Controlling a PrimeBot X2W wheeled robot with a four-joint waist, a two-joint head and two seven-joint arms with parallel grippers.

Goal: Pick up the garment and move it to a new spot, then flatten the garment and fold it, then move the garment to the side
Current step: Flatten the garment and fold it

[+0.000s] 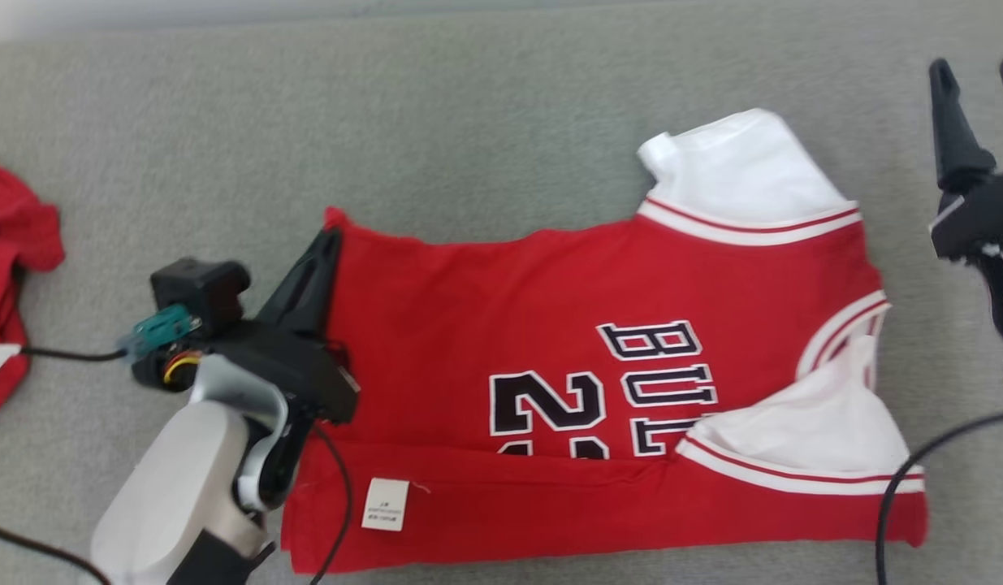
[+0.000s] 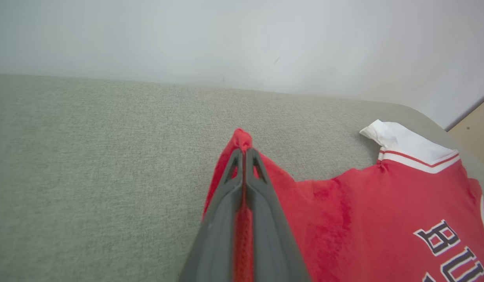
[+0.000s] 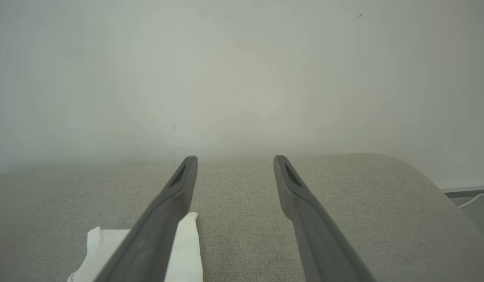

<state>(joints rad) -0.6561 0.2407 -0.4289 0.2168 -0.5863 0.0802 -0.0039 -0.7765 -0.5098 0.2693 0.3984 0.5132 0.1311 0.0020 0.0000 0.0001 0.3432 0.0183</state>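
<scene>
The garment (image 1: 582, 325) is a red jersey with white sleeves and dark lettering, spread sideways on the grey surface, its near long edge folded over with a white label (image 1: 385, 504) showing. My left gripper (image 1: 330, 236) is shut on the jersey's far-left hem corner. In the left wrist view that gripper (image 2: 243, 150) pinches red cloth (image 2: 324, 203) between its closed fingers. My right gripper (image 1: 976, 77) is open at the far right, beyond the sleeves and apart from the cloth. In the right wrist view the same gripper (image 3: 234, 158) has spread fingers with nothing between them, and a white sleeve (image 3: 187, 243) lies below.
Another red garment (image 1: 10, 244) lies bunched at the left edge. Black cables (image 1: 915, 471) trail over the jersey's lower right and beside my left arm. A pale wall (image 2: 242, 39) rises behind the grey surface (image 1: 469, 122), which curves off at the right.
</scene>
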